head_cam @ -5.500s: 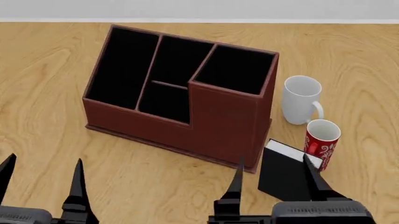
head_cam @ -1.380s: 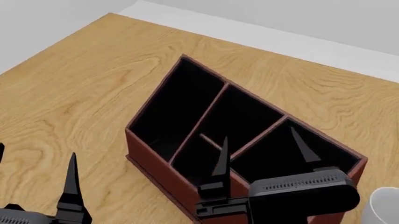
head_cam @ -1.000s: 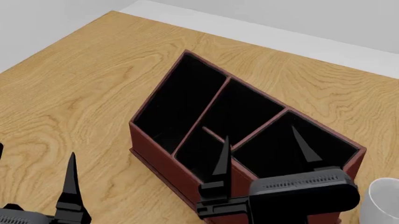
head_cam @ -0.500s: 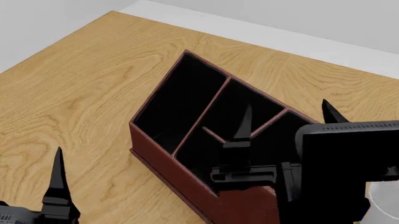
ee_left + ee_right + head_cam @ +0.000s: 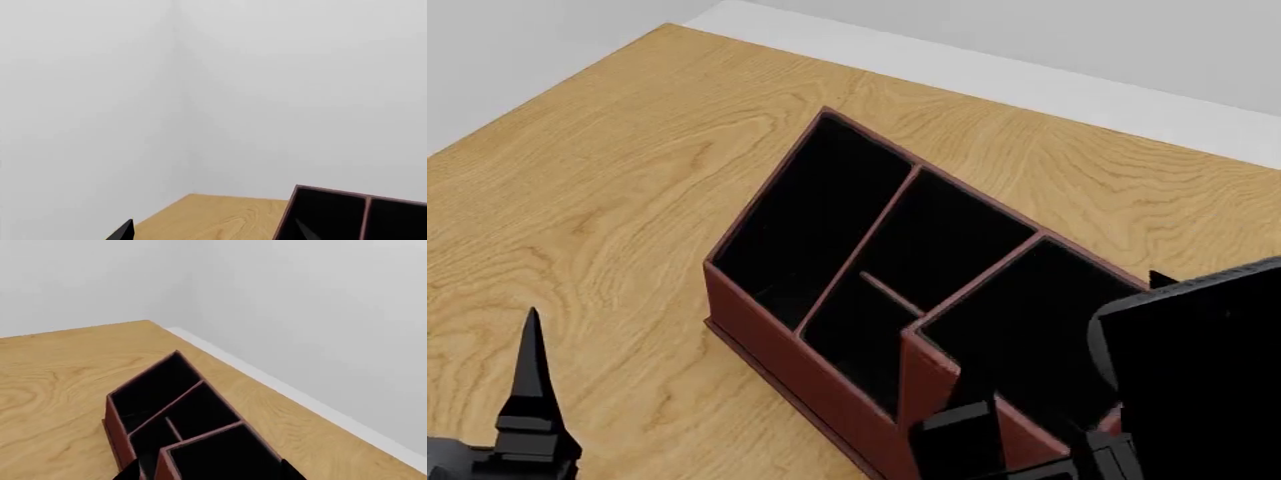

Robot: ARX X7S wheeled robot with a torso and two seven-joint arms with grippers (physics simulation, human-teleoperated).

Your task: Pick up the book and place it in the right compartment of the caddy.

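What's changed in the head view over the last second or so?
The right arm's black body has swung up and toward the camera at the right edge, covering part of the right compartment; its fingertips, clear a second ago, are now mostly hidden. The left gripper's one visible finger slid slightly left and higher. The caddy and the wooden table stayed put. No book is visible now.

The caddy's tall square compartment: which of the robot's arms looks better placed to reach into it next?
Right. The right gripper hangs just over the right compartment, its fingertips apart above the rim in the wrist view. The left gripper is off the caddy, near its opposite end.
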